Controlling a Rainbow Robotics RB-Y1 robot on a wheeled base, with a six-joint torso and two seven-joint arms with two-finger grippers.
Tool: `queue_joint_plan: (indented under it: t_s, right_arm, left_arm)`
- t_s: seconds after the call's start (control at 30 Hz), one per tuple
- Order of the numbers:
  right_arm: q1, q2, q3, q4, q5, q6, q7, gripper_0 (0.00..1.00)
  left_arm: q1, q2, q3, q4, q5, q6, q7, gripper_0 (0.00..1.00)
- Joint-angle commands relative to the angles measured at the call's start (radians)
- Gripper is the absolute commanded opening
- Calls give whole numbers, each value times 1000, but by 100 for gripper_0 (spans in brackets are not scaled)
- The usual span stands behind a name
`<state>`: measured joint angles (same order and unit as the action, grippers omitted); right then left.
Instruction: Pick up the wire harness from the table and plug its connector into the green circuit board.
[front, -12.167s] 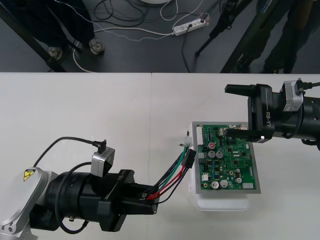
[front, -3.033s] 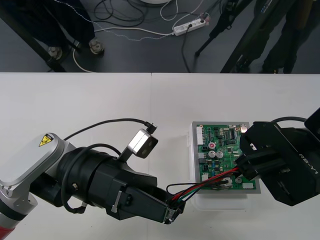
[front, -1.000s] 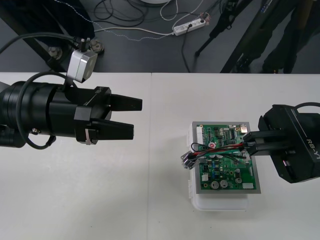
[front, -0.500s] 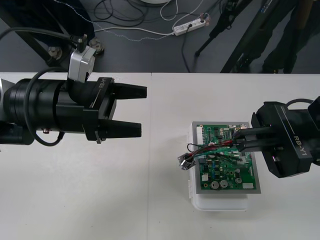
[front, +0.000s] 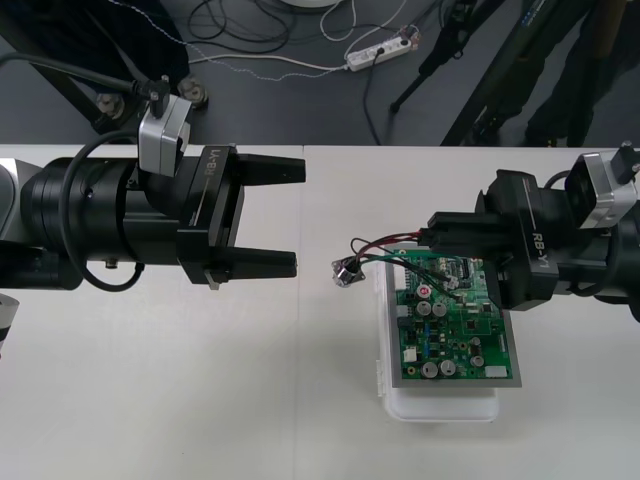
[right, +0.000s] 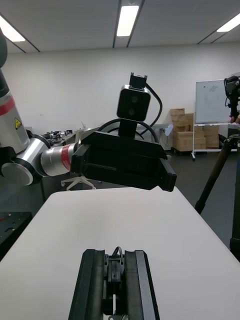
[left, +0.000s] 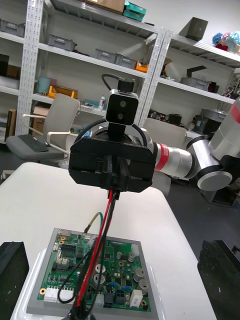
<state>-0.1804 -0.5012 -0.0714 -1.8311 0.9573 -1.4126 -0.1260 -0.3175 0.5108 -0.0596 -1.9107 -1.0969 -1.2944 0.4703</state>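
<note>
The wire harness (front: 395, 258) hangs over the green circuit board (front: 460, 335), its socket (front: 347, 270) dangling toward nine o'clock and its wires pinched in the closed right gripper (front: 432, 230) at three. It's not plugged in yet, I reckon; next its socket end wants passing to the left gripper. The left gripper (front: 298, 218) waits wide open at nine over the plain table (front: 200, 400), with cabled floor (front: 300, 90) at twelve.

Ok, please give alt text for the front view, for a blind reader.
The right gripper, shut on the wire harness, holds it over the green circuit board. The left gripper stands open to the left, apart.
</note>
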Motion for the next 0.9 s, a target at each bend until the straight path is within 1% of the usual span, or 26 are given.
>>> queue_joint_plan:
  t_s: [0.03, 0.2, 0.37, 0.6, 0.9]
  right_arm:
    - [-37, 41, -19, -42, 26, 40, -23, 0]
    - [-37, 59, -18, -77, 61, 80, -37, 0]
    - [-37, 70, -16, -99, 83, 96, -58, 0]
    - [-37, 73, -10, -151, 124, 135, -83, 0]
    - [-37, 90, 25, -178, 140, 173, -80, 0]
  left_arm:
    - [-29, -23, 34, -34, -14, -3, -134, 100]
    - [-18, -40, 34, -34, -24, -3, -154, 100]
    - [-14, -49, 34, -22, -49, -3, -228, 100]
    - [-14, -63, 34, 9, -49, -3, -243, 100]
    - [-15, -104, 34, 56, -64, -11, -266, 100]
